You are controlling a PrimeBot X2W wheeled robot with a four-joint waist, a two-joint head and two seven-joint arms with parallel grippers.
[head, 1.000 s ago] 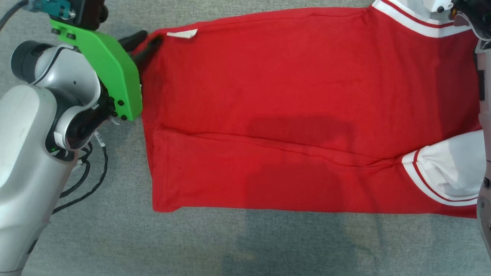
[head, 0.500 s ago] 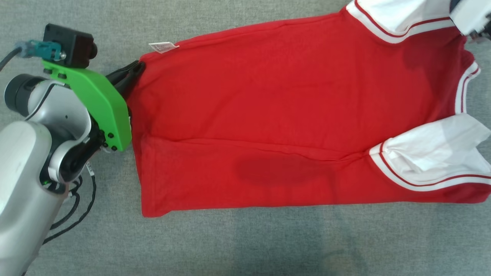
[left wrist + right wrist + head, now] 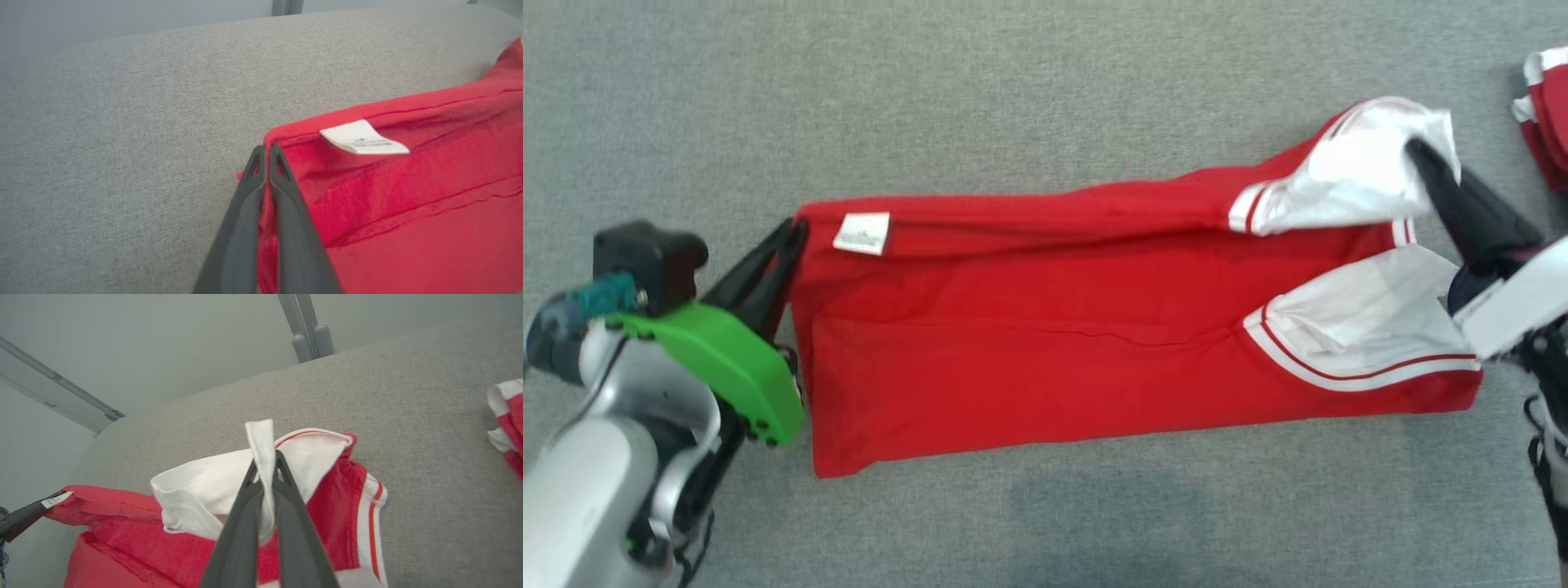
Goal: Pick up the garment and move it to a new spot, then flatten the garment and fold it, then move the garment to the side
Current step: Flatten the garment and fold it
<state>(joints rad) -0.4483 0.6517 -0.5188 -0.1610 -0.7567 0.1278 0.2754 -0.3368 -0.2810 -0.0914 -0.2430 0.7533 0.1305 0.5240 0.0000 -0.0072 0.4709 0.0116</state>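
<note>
Red knit garment with white sleeves and red-striped white cuffs (image 3: 1045, 384): lies lengthwise across the middle of the grey cloth-covered desk (image 3: 1013, 98), hem toward my left side, sleeves toward my right. Its far long edge is raised off the cloth and hangs slack between the two grips. I read this as mid-fold, far half being brought over the near half.

Left pincer (image 3: 788, 237): pressed together, pinching the far hem corner, just beside the white sewn-in tag (image 3: 860, 233).

Right pincer (image 3: 1417, 151): pressed together, pinching a bunch of white sleeve fabric, nothing red between the fingers in its wrist view.

Risks:
- The right grip is on sleeve cloth alone, so the sleeve could pull out without carrying the shoulder, leaving a skewed fold.
- The left bite is very near the corner, so extra tension between the arms could slip it free.
- Sag in the raised edge may drop creases onto the lower layer.

Writing: the tag carries dark print, too small and blurred to read. No brand visible.

A second red-and-white cloth (image 3: 1547, 106) lies toward the desk's right edge, well apart.
</note>
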